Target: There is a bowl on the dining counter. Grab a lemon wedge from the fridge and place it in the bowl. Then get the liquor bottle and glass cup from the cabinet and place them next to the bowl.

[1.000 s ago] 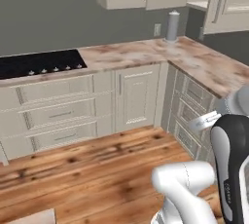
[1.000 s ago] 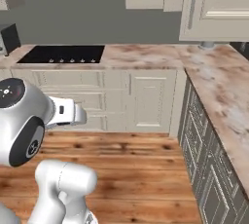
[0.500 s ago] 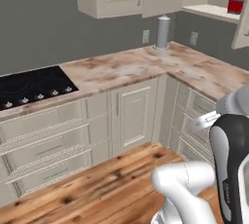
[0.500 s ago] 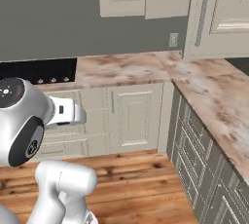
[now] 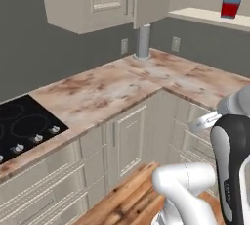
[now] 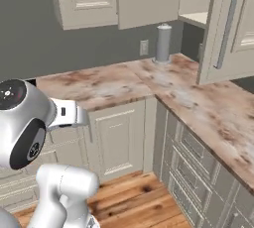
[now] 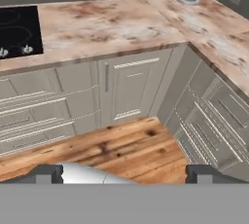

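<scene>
The small liquor bottle (image 5: pixel 230 5) with red body, blue shoulder and black cap stands upright, cap up, on the pale cabinet shelf (image 5: pixel 205 15), well above and beyond the released pincer (image 7: pixel 124 173), which faces the corner counter (image 7: pixel 116 23).

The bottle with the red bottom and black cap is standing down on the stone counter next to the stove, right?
Not quite. The bottle does have a red bottom and black cap, but it stands up on an open cabinet shelf above the counter, far from the stove. The left base view shows it.
</scene>
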{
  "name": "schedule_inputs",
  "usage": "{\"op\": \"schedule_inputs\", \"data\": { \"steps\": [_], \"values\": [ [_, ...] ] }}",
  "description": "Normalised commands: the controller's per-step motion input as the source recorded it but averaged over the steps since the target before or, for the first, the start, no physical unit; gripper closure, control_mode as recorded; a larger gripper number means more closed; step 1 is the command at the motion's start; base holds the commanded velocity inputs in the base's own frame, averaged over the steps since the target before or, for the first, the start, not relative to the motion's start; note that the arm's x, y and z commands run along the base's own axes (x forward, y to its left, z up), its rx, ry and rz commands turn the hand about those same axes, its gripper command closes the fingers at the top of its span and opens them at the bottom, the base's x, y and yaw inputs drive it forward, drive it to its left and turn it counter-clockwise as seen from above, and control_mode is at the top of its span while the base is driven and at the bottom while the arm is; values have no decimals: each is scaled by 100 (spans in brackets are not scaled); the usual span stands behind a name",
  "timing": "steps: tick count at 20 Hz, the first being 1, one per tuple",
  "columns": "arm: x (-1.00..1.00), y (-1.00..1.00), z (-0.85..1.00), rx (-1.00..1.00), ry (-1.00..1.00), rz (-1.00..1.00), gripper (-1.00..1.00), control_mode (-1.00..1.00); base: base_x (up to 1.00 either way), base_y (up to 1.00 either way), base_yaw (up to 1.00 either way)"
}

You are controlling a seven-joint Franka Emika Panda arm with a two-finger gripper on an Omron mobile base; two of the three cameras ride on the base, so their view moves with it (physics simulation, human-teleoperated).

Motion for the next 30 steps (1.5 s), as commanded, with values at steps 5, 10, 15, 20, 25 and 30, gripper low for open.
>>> {"op": "schedule_inputs", "data": {
  "steps": [5, 10, 15, 20, 25, 30],
  "values": [
    [0, 0, 0, 0, 0, 0, -100, 100, 74, 22, -49],
    [0, 0, 0, 0, 0, 0, -100, 100, 52, 4, -58],
    [0, 0, 0, 0, 0, 0, -100, 100, 48, 12, -60],
    [0, 0, 0, 0, 0, 0, -100, 100, 59, 23, -50],
    [0, 0, 0, 0, 0, 0, -100, 100, 63, 18, -44],
    [0, 0, 0, 0, 0, 0, -100, 100, 64, 21, -39]
  ]
}}
